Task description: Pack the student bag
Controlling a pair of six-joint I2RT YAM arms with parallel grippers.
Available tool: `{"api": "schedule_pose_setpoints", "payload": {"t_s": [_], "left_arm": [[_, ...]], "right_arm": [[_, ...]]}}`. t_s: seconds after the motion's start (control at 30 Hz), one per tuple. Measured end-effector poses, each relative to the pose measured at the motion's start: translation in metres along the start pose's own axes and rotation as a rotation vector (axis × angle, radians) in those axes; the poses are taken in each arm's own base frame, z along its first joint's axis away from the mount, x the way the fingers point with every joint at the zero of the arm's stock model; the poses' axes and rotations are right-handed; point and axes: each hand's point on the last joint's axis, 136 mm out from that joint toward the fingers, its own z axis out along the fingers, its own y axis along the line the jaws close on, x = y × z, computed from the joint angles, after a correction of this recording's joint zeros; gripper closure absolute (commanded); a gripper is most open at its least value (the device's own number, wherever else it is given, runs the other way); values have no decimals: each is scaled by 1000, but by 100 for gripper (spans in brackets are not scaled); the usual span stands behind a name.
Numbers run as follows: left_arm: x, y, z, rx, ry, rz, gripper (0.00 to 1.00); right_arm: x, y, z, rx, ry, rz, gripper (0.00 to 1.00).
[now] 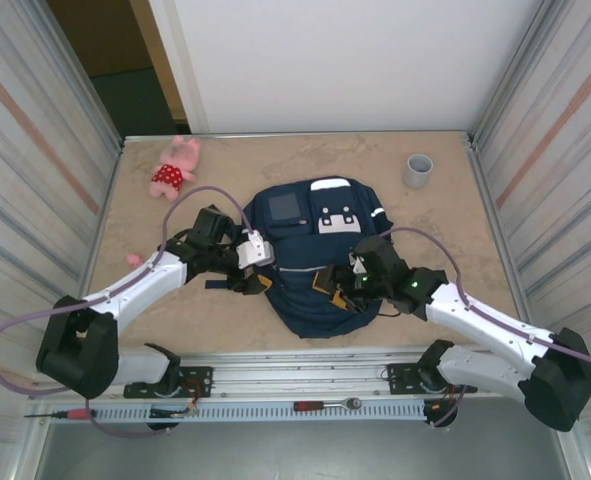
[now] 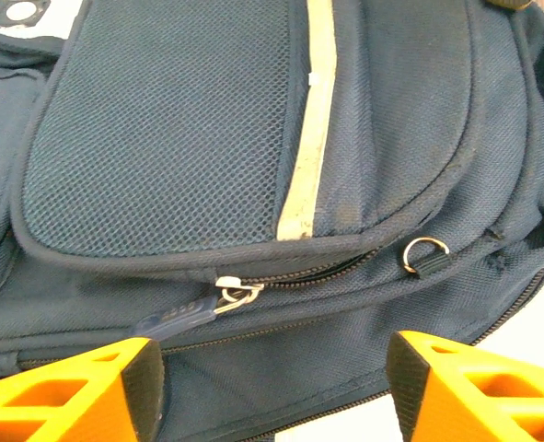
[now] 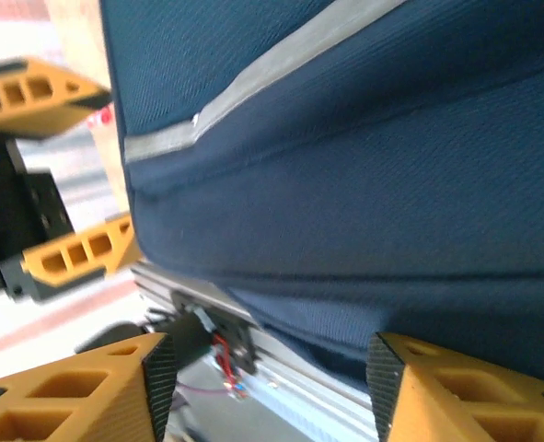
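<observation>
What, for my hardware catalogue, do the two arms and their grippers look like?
The left arm and right arm have white shells, black joints and a mauve cable each. The left gripper and right gripper have orange latticed fingers with black pads.

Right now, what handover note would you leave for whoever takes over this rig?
Left gripper: open, poised just short of the zipper pull on the student bag, holding nothing.
Right gripper: open at the bag's near right edge.
Bag lies flat mid-table; pink plush toy and grey cup sit outside it, toward the far edge.
Done: nothing visibly packed.
Left: likely unzip, load, close.
</observation>
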Motion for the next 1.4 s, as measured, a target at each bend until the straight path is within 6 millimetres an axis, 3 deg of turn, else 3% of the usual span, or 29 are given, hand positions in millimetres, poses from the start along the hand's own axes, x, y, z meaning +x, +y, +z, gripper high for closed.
{"api": "schedule_pose_setpoints", "payload": {"t_s": [0.23,0.4,0.67,0.87,0.97,1.07,1.17,1.27,1.4], "left_arm": [[0,2,1,-8,-2,-4,30],[7,4,12,27,20,-27,31],[6,10,25,55,40,-11,35],[1,13,23,48,31,16,27],[-2,14,20,39,23,37,26],[-5,17,17,32,21,60,25],[-7,20,14,27,23,77,25],[-3,23,13,22,33,82,25],[1,26,14,28,50,87,25]], "right_arm": [[-28,8,15,-64,-50,161,52],[-40,12,15,-93,-74,212,54],[-47,-1,17,-82,-96,267,70],[-54,-1,15,-89,-119,278,62],[-57,-2,16,-86,-131,282,63],[-60,-7,22,-63,-132,292,75],[-62,-11,25,-48,-136,302,95],[-65,-8,22,-42,-150,292,98],[-73,14,5,-75,-180,246,97]]}}
